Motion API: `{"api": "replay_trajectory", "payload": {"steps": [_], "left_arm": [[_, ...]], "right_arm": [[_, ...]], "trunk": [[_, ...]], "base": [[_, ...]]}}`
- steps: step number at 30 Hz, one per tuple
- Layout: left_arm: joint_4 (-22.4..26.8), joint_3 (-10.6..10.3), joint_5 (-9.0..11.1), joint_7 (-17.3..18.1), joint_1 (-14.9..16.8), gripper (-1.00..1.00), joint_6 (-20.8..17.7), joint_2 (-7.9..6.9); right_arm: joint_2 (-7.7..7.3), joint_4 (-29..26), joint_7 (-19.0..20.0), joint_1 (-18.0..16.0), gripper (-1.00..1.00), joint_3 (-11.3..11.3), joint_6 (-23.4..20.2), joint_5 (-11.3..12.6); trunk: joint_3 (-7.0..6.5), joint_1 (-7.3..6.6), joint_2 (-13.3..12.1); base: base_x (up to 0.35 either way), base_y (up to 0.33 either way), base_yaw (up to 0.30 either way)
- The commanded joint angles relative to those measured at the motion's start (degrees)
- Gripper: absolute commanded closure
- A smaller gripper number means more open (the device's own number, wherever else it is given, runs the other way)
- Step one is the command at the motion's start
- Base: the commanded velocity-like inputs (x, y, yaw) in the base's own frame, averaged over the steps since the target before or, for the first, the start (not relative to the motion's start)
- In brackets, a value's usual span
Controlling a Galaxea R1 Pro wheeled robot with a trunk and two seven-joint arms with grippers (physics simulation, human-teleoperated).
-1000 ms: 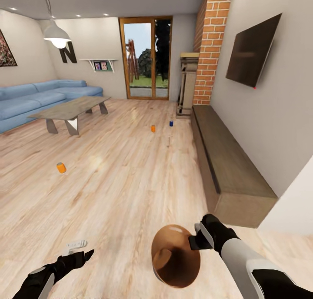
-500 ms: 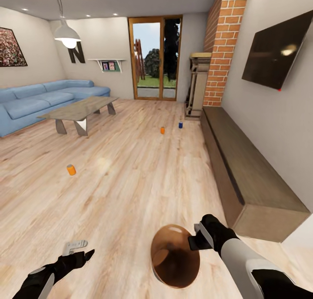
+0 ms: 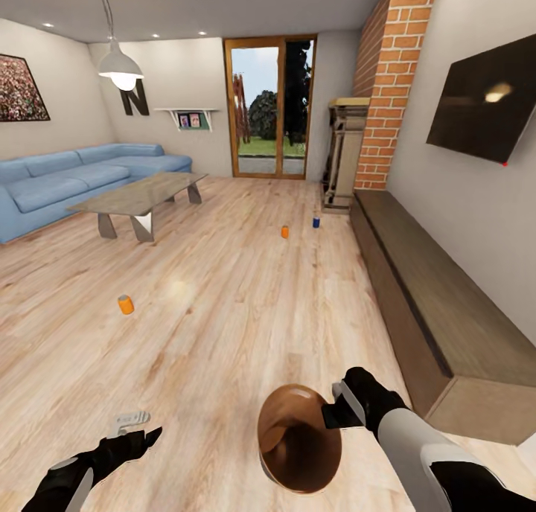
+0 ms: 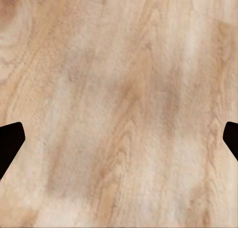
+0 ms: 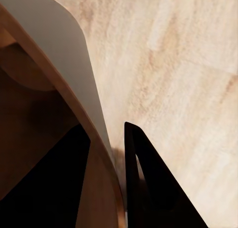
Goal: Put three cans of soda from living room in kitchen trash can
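Three soda cans on the wood floor (image 3: 223, 326), all upright, long axes vertical — orange can (image 3: 126, 304) nearest, second orange can (image 3: 284, 231) and blue can (image 3: 316, 222) further off near the long dark cabinet (image 3: 424, 289). One trash can (image 3: 299, 437), mouth tipped up toward the camera, its rim pinched between the right gripper (image 3: 336, 408) fingers (image 5: 144, 178). Left gripper (image 3: 130, 423) spread wide, holding nothing, over bare floor. One blue sofa (image 3: 67, 181), one low table (image 3: 138, 193).
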State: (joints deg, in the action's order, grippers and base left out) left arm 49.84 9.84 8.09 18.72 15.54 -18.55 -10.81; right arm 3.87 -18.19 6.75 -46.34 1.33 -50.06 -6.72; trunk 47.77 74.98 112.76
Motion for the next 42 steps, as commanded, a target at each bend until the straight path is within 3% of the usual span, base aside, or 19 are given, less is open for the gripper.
{"api": "replay_trajectory", "payload": {"steps": [1,12,13,15,19,22,31,35,41,42], "left_arm": [[0.0,0.0,0.0,0.0,0.01,-1.0,0.0,0.0],[0.0,0.0,0.0,0.0,0.01,-1.0,0.0,0.0],[-0.33,-0.02,-0.34,-0.33,0.34,-1.0,-0.11,-0.17],[-0.98,0.4,-0.67,-0.97,0.99,-1.0,0.47,-0.36],[-2.07,0.4,-0.67,-1.17,1.34,-1.0,0.47,-0.36],[-2.07,0.4,-0.67,-1.17,1.34,-1.0,0.47,-0.36],[-2.07,0.4,-0.67,-1.17,1.34,-1.0,0.47,-0.36],[-0.74,0.95,-0.28,0.13,0.04,-1.0,0.93,-0.61],[0.34,1.12,-0.07,0.87,-1.19,-1.0,1.13,-0.69],[0.52,1.14,-0.05,0.84,-1.19,-1.0,1.15,-0.68]], "right_arm": [[0.07,-0.01,0.02,0.0,1.0,0.16,-0.04,1.01],[0.04,-0.07,0.25,0.08,1.0,0.16,0.26,1.01],[-0.31,0.28,-0.09,-0.23,1.0,-0.37,0.64,-0.69],[-0.95,0.75,-0.39,-0.89,1.0,0.01,1.29,-0.87],[-1.05,1.03,-0.39,-2.14,1.0,0.01,2.86,-7.5],[-1.05,1.03,-0.39,-2.36,1.0,0.01,3.96,-10.09],[-1.05,1.03,-0.39,-2.36,1.0,0.01,4.23,-14.16],[-0.39,-0.11,0.61,-0.9,1.0,0.23,5.2,-16.38],[-0.21,-2.06,1.76,-0.47,1.0,0.23,6.35,-16.66],[-0.2,-4.53,1.79,-0.45,1.0,0.23,6.42,-0.58]], "trunk": [[-0.1,0.0,0.0],[-0.7,0.0,0.0],[-0.7,0.0,0.01],[-0.7,0.0,0.01],[-0.7,0.0,0.01],[-0.7,0.0,0.01],[-0.7,0.0,0.01],[-0.7,0.0,0.01],[-0.7,0.0,0.01],[-0.7,0.0,0.01]], "base": [[0.246,0.048,0.0],[0.236,0.009,0.018],[0.0,0.0,0.0],[0.003,0.0,0.0],[0.006,0.0,0.0],[0.006,0.0,0.0],[0.006,0.0,0.0],[0.132,0.055,0.0],[0.228,0.101,0.0],[0.102,0.046,0.0]]}}
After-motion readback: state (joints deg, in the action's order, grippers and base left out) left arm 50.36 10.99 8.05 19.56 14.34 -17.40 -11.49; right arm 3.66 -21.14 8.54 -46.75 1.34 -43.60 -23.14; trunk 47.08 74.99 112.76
